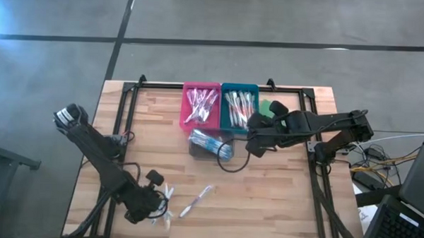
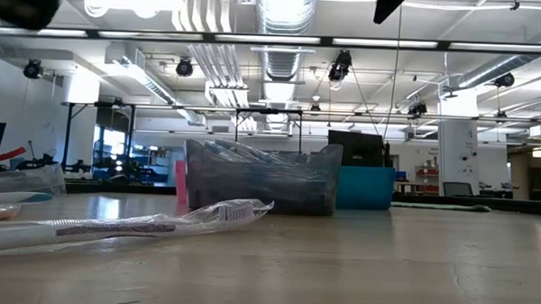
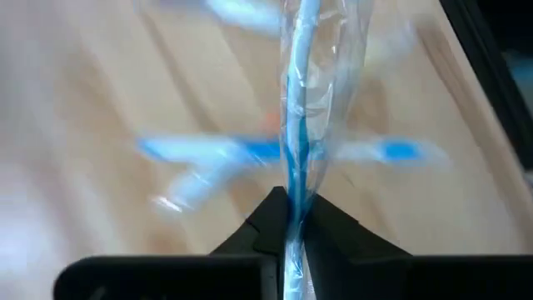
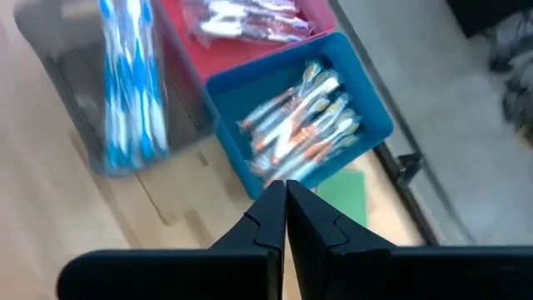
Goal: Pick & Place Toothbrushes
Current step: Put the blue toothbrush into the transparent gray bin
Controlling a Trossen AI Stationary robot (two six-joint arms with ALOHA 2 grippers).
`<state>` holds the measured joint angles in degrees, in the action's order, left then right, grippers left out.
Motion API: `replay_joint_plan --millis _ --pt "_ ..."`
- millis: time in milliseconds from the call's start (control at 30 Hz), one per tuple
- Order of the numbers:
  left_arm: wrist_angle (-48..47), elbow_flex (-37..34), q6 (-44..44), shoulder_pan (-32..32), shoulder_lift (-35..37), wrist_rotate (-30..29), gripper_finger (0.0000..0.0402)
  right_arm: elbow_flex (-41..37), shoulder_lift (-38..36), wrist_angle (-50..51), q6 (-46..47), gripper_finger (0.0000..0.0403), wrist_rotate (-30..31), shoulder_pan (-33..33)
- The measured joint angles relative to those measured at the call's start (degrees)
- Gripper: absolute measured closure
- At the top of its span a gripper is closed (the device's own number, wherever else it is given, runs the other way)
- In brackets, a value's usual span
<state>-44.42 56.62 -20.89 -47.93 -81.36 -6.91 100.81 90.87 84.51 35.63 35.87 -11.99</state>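
Left gripper sits low at the table's near left edge, its fingers pinched on a wrapped blue toothbrush that runs straight out between them. More wrapped brushes lie on the wood just beside that gripper, one of them crossing under the held brush in the left wrist view. A further loose brush lies a little to the right, apart from the cluster; in the low view it lies in the foreground in its clear wrapper. At the far edge stand three trays: a pink tray holding pink-accented brushes, a teal tray touching it on the right with orange-accented brushes, and a clear tray just in front of those two holding blue brushes. Right gripper hangs above the table just to the right of the clear tray and in front of the teal one, fingers pressed together with nothing between them. A flat green piece lies beside the teal tray, partly under the right arm.
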Motion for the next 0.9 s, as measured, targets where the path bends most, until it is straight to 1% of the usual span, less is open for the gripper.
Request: replay_joint_plan --millis 67,133,200,267,333,433,500,600,667,733,900 --pt "1.50 1.35 2.79 0.04 1.14 -8.02 0.0372 -0.49 0.00 0.84 -2.47 0.0394 -0.08 -0.15" --pt "4.20 1.86 5.00 0.08 2.64 -18.22 0.0376 -1.05 0.00 0.87 -0.77 0.0394 -0.20 -0.29" --pt "7.64 1.64 8.66 0.27 3.78 -25.94 0.0377 -1.80 0.00 0.87 0.02 0.0394 -0.15 -0.98" --pt "11.44 1.06 12.87 0.69 4.63 -30.44 0.0377 -2.90 -0.04 0.54 -0.51 0.0394 0.57 -2.19" --pt "16.38 0.73 17.13 1.35 5.10 -31.99 0.0376 -4.36 -0.03 0.29 -0.66 0.0394 1.84 -3.71" --pt "26.19 -1.18 24.85 2.62 5.42 -32.20 0.0375 -7.14 -0.03 -0.21 0.69 0.0394 3.97 -6.27" --pt "34.51 -3.31 31.08 3.72 5.42 -32.03 0.0375 -9.77 -0.07 -1.70 1.72 0.0394 6.66 -8.34" --pt "47.10 -6.72 39.63 6.04 5.42 -29.54 0.0375 -14.51 -0.02 -3.62 3.87 0.0394 10.53 -11.60" --pt "55.16 -9.11 43.87 8.16 5.44 -25.95 0.0374 -18.05 -0.04 -5.41 6.41 0.0394 12.43 -13.66" --pt "61.66 -11.20 46.68 10.80 5.44 -20.87 0.0374 -21.60 -0.02 -7.24 9.74 0.0394 13.63 -15.72" --pt "74.00 -15.08 48.58 19.35 5.46 -6.98 0.0374 -28.68 -0.02 -15.92 13.55 0.0394 18.41 -20.45"
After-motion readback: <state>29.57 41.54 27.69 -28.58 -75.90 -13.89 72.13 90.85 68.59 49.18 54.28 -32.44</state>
